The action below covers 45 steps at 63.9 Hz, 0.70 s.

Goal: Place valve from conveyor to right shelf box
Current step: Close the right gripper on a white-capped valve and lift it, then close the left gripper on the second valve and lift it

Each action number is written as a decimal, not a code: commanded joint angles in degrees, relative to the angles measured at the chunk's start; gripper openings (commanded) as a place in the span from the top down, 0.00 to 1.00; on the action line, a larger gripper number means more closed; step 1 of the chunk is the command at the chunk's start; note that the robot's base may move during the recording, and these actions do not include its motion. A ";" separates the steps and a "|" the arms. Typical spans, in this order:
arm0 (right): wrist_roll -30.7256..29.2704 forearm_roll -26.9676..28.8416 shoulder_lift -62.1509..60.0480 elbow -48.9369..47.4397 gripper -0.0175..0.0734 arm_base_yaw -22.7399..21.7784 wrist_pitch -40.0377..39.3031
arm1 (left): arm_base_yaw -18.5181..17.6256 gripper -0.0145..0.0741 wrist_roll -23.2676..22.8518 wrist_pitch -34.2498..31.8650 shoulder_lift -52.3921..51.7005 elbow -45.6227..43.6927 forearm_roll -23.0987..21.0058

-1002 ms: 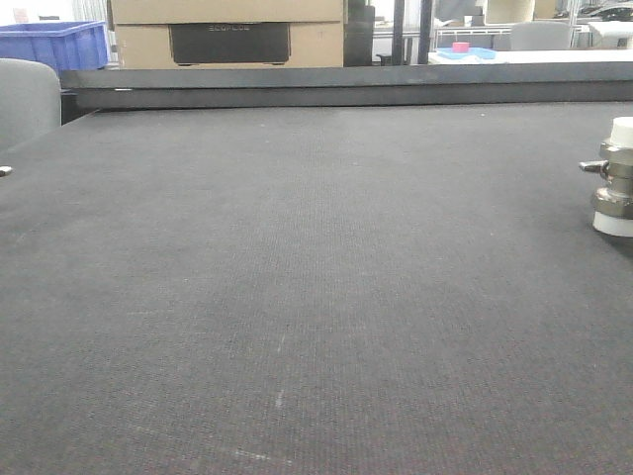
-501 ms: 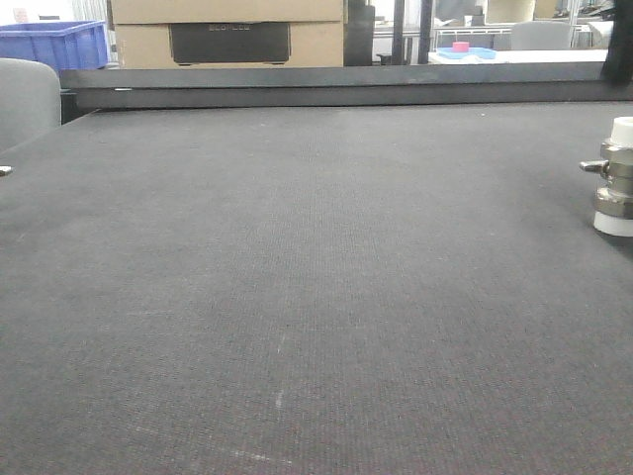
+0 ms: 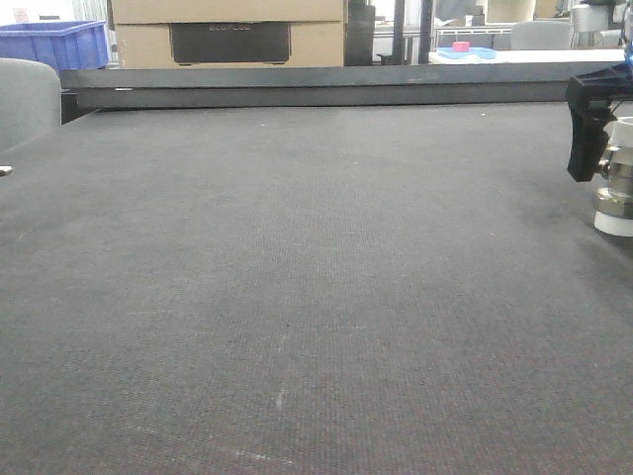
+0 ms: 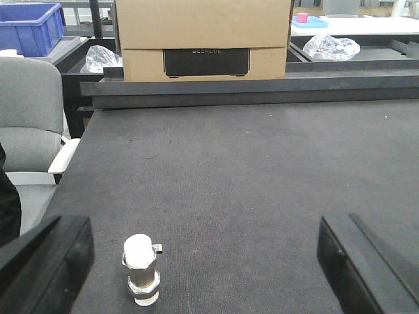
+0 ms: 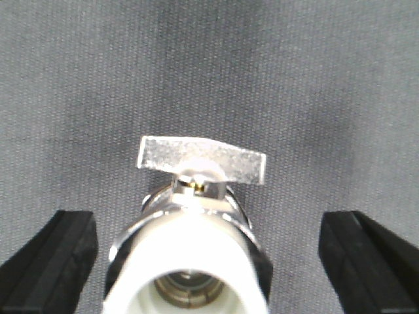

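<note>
Valve (image 3: 619,183) stands upright on conveyor (image 3: 297,277), at 3 o'clock in front view. Silvery metal body, white caps top and bottom, flat side handle. Right jaws wide open, straddling valve from above, one finger (image 3: 588,129) beside its stem, gripping nothing. Left jaws wide open, empty.

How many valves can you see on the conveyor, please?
2. One valve stands on the conveyor's right side, inside the open right gripper; the other valve stands near its left edge, by the chair. More may lie out of view.
</note>
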 commanded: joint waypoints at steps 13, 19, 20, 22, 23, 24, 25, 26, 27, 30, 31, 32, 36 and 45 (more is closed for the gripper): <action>-0.16 -0.12 -0.24 -0.46 0.92 -0.30 1.39 | -0.23 0.18 -0.33 1.26 0.77 -1.47 -0.41; -0.16 -0.12 -1.12 -0.46 0.98 -0.30 1.64 | -0.23 0.21 -0.33 6.09 3.43 -4.38 -0.30; -0.16 -0.12 -1.41 -0.46 0.98 -0.30 1.64 | -0.23 0.21 -0.33 6.91 3.93 -4.95 -0.30; -0.16 -0.12 -2.10 -0.46 0.98 -0.30 1.64 | -0.23 0.22 -0.33 9.07 5.35 -6.49 -0.30; -0.16 -0.12 -2.63 -0.46 0.98 -0.30 1.64 | -0.23 0.22 -0.33 9.92 5.95 -7.48 -0.30; -0.16 -0.12 -3.05 -0.46 0.98 -0.30 1.64 | -0.23 0.22 -0.33 10.69 6.60 -8.15 -0.30; -0.16 -0.12 -3.44 -0.46 0.98 -0.30 1.64 | -0.23 0.22 -0.33 11.59 7.27 -8.81 -0.30; -0.16 -0.12 -3.92 -0.31 0.98 -0.30 1.64 | -0.23 0.22 -0.33 12.48 7.95 -9.53 -0.30; -0.16 -0.12 -4.47 -0.19 0.98 -0.30 1.51 | -0.23 0.22 -0.33 13.52 8.62 -10.27 -0.30; -0.16 0.33 -6.53 0.40 0.98 -0.20 1.13 | 0.05 0.22 -0.33 16.75 11.17 -12.88 -0.30; -0.16 0.47 -7.19 0.71 0.98 -0.20 1.00 | 0.18 0.22 -0.33 17.66 12.01 -13.64 -0.17; -0.16 0.57 -8.25 1.00 0.98 -0.20 0.86 | 0.35 0.22 -0.33 18.52 12.87 -14.44 -0.17; -0.16 0.80 -11.30 2.35 0.98 -0.11 -0.02 | 1.38 0.22 -0.45 22.75 17.11 -17.81 -0.07; -0.16 2.24 -19.63 7.74 0.98 -0.11 -2.67 | 6.05 0.22 -0.15 30.75 27.10 -26.81 -0.07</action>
